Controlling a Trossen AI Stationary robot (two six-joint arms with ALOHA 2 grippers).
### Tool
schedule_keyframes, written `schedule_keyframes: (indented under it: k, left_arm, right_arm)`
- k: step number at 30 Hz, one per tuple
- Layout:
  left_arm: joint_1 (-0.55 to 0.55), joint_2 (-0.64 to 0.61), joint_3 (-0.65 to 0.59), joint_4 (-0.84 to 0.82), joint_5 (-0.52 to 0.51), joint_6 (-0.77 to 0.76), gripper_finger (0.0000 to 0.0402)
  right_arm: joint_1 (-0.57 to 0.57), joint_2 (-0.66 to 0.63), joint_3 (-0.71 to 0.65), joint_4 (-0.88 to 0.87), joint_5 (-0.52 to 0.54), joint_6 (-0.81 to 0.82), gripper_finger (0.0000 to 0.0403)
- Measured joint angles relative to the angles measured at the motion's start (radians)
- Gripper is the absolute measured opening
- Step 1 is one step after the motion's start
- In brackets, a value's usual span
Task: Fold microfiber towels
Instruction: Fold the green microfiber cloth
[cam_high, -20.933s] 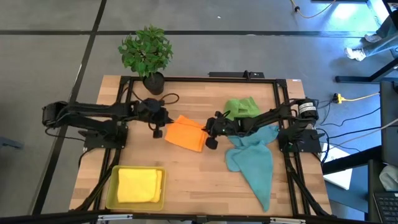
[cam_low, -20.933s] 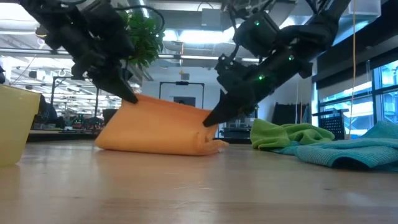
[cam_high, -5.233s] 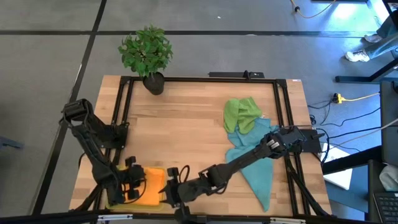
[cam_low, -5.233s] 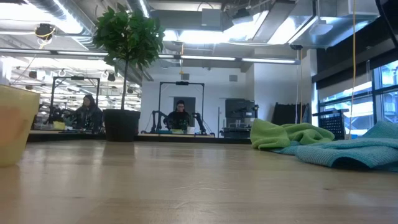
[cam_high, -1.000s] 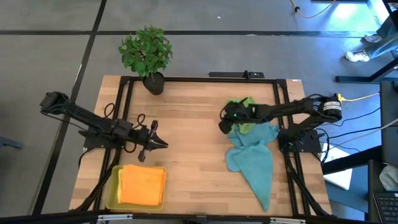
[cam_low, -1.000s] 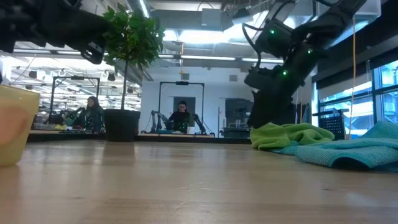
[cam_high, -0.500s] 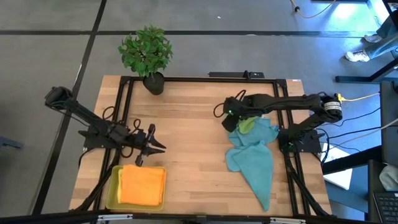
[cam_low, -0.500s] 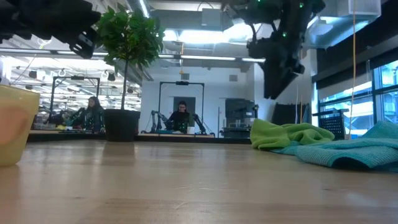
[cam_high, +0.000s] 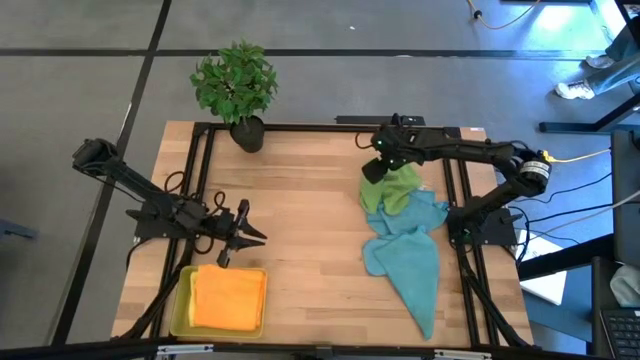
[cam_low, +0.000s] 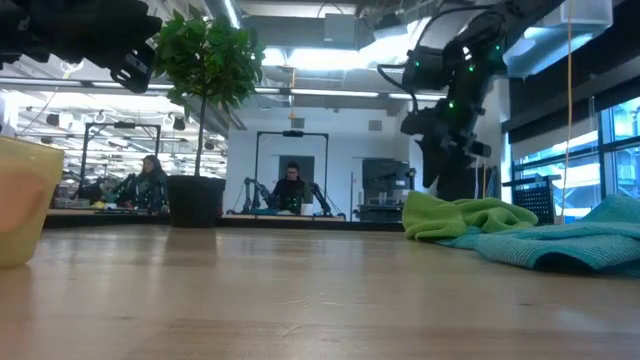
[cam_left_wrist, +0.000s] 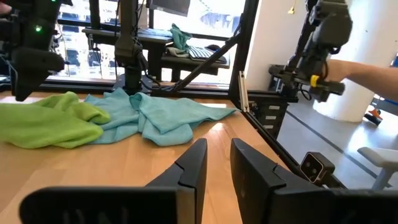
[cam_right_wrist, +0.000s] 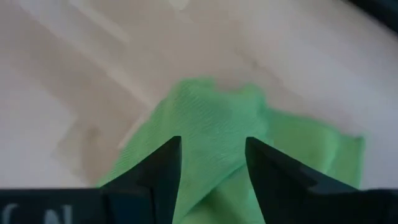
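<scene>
The right gripper (cam_high: 377, 160) is hanging over the far end of the green towel (cam_high: 388, 187), near the back edge of the table (cam_high: 310, 200); its fingers (cam_right_wrist: 160, 171) are standing apart with the green cloth showing in the gap between them, and nothing is being gripped — the jaws are open above the fabric. The green towel is lying crumpled on the right side of the table, partly overlapping a teal-blue towel (cam_high: 408, 260) that is spreading toward the front right corner; in the low view the two cloths are sitting bunched together, green (cam_low: 460, 215) on top of teal (cam_low: 560, 245). The left gripper (cam_high: 250, 236) is hovering over bare wood at the left side, just behind the yellow tray (cam_high: 182, 305); its fingers (cam_left_wrist: 191, 168) are parted by only a narrow gap and are holding nothing. An orange towel (cam_high: 230, 298) is lying folded flat inside the tray at the front left corner. A potted plant (cam_high: 236, 88) is standing at the back left edge.
</scene>
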Motion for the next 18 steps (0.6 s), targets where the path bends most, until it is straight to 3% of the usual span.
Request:
schedule_keyframes:
  k: [3,10,14,18]
  left_arm:
    - [0.000,0.000,0.000,0.000,0.000,0.000,0.0065]
    - [0.001,0.000,0.000,-0.001,0.000,0.000,0.0063]
    - [0.001,0.000,0.000,-0.001,0.000,0.000,0.0066]
    - [0.001,0.000,0.000,-0.002,0.000,0.000,0.0064]
  right_arm:
    - [-0.022,0.000,-0.024,0.064,-0.003,-0.071,0.0180]
    - [-0.033,0.001,-0.057,0.171,-0.153,-0.187,0.0180]
    - [-0.033,0.001,-0.057,0.163,-0.149,-0.180,0.0176]
    - [-0.032,0.001,-0.057,0.133,-0.029,-0.178,0.0159]
